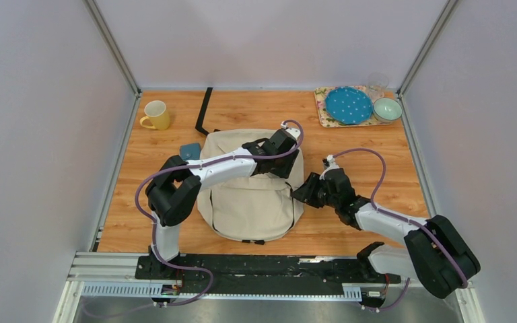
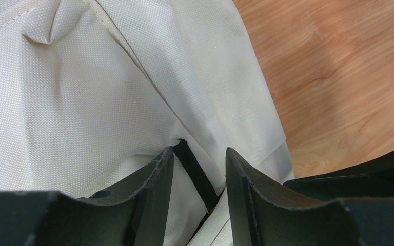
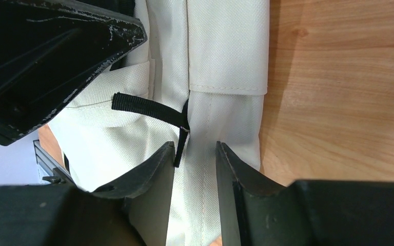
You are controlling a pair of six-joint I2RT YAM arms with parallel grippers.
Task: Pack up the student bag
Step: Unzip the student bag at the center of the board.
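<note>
The student bag (image 1: 252, 195), a cream backpack, lies flat in the middle of the wooden table. My left gripper (image 1: 285, 160) hovers over its upper right part. In the left wrist view this gripper (image 2: 200, 152) is open, and a black zipper pull (image 2: 197, 174) lies in the gap, touching neither finger. My right gripper (image 1: 307, 193) is at the bag's right edge. In the right wrist view it (image 3: 194, 148) stands open over a cream seam, with a small black pull tab (image 3: 181, 148) beside its left finger (image 3: 156, 169). A black webbing loop (image 3: 143, 106) lies just above.
A yellow mug (image 1: 156, 114) stands at the back left. A teal object (image 1: 190, 151) lies by the bag's left corner. A black strap (image 1: 205, 111) trails behind the bag. At the back right, a floral tray (image 1: 324, 116) carries a blue plate (image 1: 349, 105), a bowl (image 1: 387, 109) and a glass (image 1: 377, 84).
</note>
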